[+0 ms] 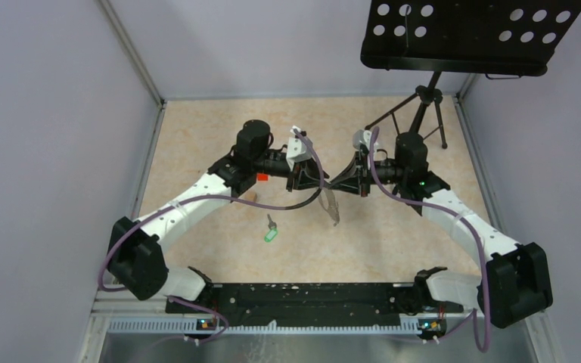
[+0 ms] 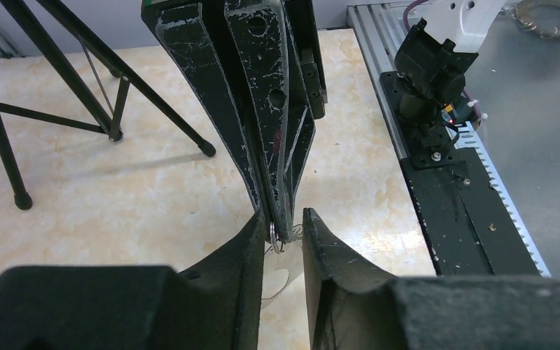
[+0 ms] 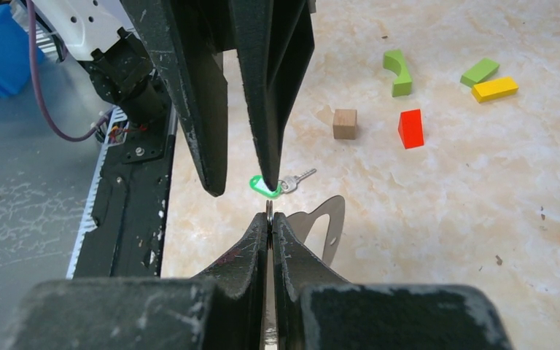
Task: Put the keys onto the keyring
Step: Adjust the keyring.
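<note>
Scuffed black fingers of the right gripper (image 3: 270,217) are pressed flat together, their tips pinching the thin metal rim of the keyring (image 3: 269,209), seen edge-on as a bright sliver. A flat, pale-silver piece (image 3: 322,224) with a rounded outline and a small hole shows just beside those tips; what it is cannot be told.

Facing them, the left gripper (image 3: 244,188) comes in from the opposite side, its two long, tapered, scratch-whitened fingers partly spread. Nothing is gripped between them. From the left wrist, the spread tips sit either side of the right gripper's closed point and the small ring there; whether either tip touches the ring cannot be told.

One slim silver key (image 3: 300,176) with a glossy bright green plastic tag (image 3: 262,185) lies flat on the cream, marble-patterned tabletop (image 3: 481,219), below the meeting grippers and apart from the keyring. From above, both grippers stand beyond the key and to its right.

Past the key sit toy blocks: a plain wooden cube (image 3: 345,123) nearest it, a red wedge (image 3: 410,128) further out, then a curved green piece (image 3: 397,71), a green bar (image 3: 480,71) and a yellow bar (image 3: 494,89) farthest from it.
</note>
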